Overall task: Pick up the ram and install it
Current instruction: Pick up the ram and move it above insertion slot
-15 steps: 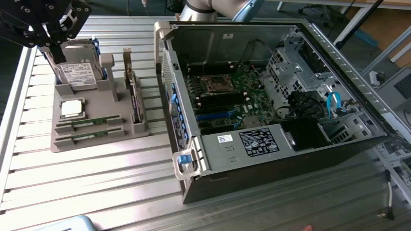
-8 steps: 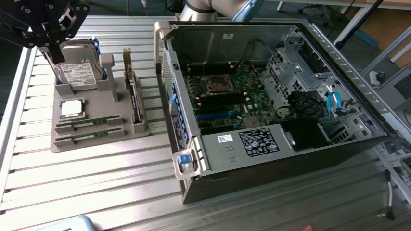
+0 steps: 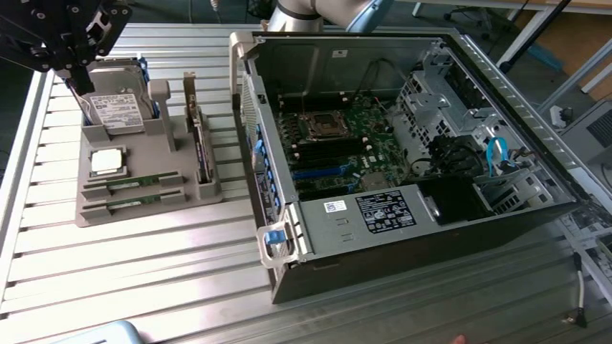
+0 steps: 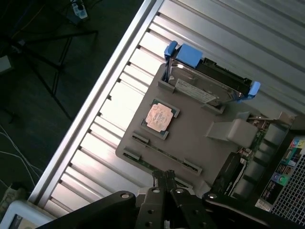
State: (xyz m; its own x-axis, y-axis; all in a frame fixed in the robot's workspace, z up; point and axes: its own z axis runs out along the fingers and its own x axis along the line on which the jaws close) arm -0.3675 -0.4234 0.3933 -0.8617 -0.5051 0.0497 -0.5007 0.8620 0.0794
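Two thin green ram sticks (image 3: 129, 183) (image 3: 131, 203) lie side by side in slots at the near end of a grey holder tray (image 3: 143, 154). In the wrist view one ram stick (image 4: 164, 152) runs across the tray, well below the fingertips; the other is partly hidden behind them. My gripper (image 3: 65, 70) hangs high over the tray's far corner by the hard drive (image 3: 117, 107), holding nothing. Its two dark fingers (image 4: 159, 177) are pressed together, shut. The open computer case (image 3: 402, 136) shows its motherboard with black and blue memory slots (image 3: 330, 154).
The tray also carries a square processor chip (image 3: 106, 160) and an upright dark expansion card (image 3: 199, 143). The case wall (image 3: 251, 129) rises right beside the tray. Ribbed metal table (image 3: 143, 265) extends in front; its edge rail (image 4: 95, 105) drops to dark floor.
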